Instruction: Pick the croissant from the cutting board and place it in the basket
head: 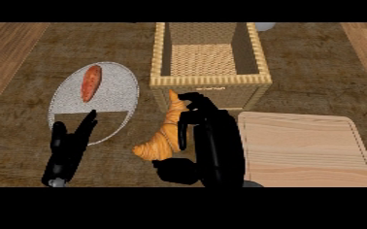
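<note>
R hand [211, 140] is curled round the croissant [166, 132], thumb on one side, fingers over the upper end. Croissant is off the cutting board [301, 145], just to its left, top tip close to the basket [208, 80] near wall, not inside yet.

My guess on handling: light, flaky, soft. It'll crush or shed crumbs easily, so I'd hold the thick middle, not the thin tips, w/ no extra squeeze.

Basket walls look tall and the opening is deep. I'd want the croissant above the near rim before going fwd, else the tip may catch the weave.

Bare cutting board on the right. Plate [108, 102] w/ an orange bit of food [91, 82] lies left, apart from my path. L hand [68, 148] rests open at lower left, by the plate's near edge.
</note>
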Action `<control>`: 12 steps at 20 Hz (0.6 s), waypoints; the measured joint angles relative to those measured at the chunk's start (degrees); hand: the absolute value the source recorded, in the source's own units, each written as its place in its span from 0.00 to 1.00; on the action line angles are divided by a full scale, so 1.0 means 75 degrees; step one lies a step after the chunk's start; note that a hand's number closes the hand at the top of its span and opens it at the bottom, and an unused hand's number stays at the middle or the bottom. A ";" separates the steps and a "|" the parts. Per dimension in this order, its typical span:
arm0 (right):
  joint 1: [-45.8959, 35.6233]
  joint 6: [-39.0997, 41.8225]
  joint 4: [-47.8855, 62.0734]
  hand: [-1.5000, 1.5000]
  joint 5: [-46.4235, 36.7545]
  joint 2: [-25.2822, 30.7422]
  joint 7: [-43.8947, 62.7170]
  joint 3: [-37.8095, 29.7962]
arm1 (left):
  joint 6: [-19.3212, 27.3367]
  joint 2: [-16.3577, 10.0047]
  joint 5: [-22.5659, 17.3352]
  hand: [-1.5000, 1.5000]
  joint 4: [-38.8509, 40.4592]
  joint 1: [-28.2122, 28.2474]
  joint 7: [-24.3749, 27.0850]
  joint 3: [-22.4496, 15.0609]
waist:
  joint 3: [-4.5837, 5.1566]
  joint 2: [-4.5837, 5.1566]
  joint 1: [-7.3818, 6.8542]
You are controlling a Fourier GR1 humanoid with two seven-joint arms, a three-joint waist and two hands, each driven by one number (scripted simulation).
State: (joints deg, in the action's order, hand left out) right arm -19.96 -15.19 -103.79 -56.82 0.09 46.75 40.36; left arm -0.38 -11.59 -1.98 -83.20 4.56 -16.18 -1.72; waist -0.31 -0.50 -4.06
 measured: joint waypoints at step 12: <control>-0.4055 -0.0108 0.0783 1.00 -0.0126 0.0058 0.2634 -0.0899 | -0.0042 -0.0005 -0.0019 0.50 0.0009 0.0007 -0.0049 0.0057 | 0.0029 -0.0014 0.0061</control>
State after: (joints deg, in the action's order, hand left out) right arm -50.38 -16.00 -97.92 -57.77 0.52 66.51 33.62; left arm -0.69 -11.62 -2.13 -83.13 4.61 -16.55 -1.29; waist -0.09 -0.60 -3.61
